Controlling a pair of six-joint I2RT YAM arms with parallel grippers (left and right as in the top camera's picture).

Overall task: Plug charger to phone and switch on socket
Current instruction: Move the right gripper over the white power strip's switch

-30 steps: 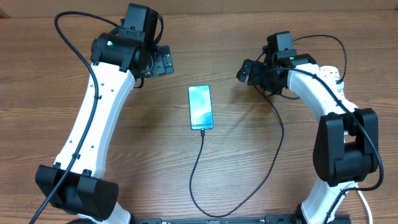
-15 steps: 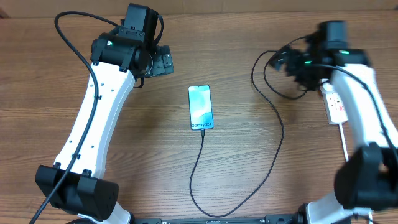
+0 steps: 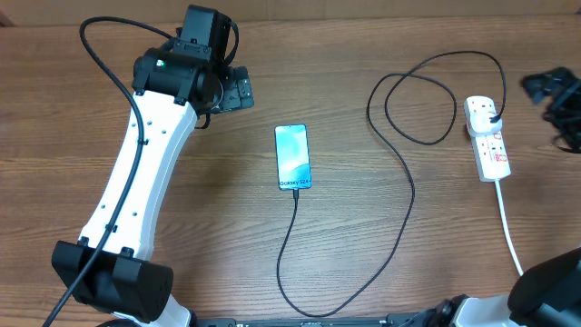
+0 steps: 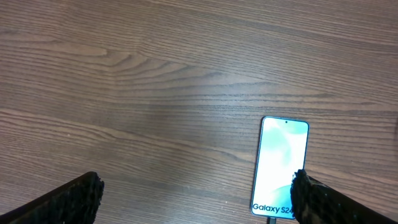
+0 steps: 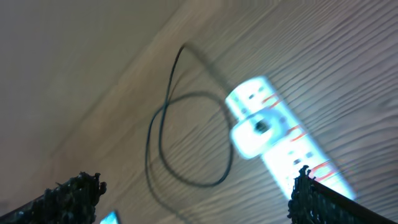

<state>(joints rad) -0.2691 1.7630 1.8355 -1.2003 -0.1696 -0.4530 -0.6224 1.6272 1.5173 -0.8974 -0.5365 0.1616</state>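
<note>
Swung outward, right end effector [image 3: 552,107] gapes like left end effector [image 4: 199,202]; black charger [image 3: 414,193] loops from phone [image 3: 292,157] to socket [image 3: 495,154].

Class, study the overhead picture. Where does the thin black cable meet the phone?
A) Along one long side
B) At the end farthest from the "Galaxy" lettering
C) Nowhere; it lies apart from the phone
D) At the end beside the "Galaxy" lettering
D: the charger curves across the table and runs straight into the short edge of the phone just below the "Galaxy" lettering.
</note>
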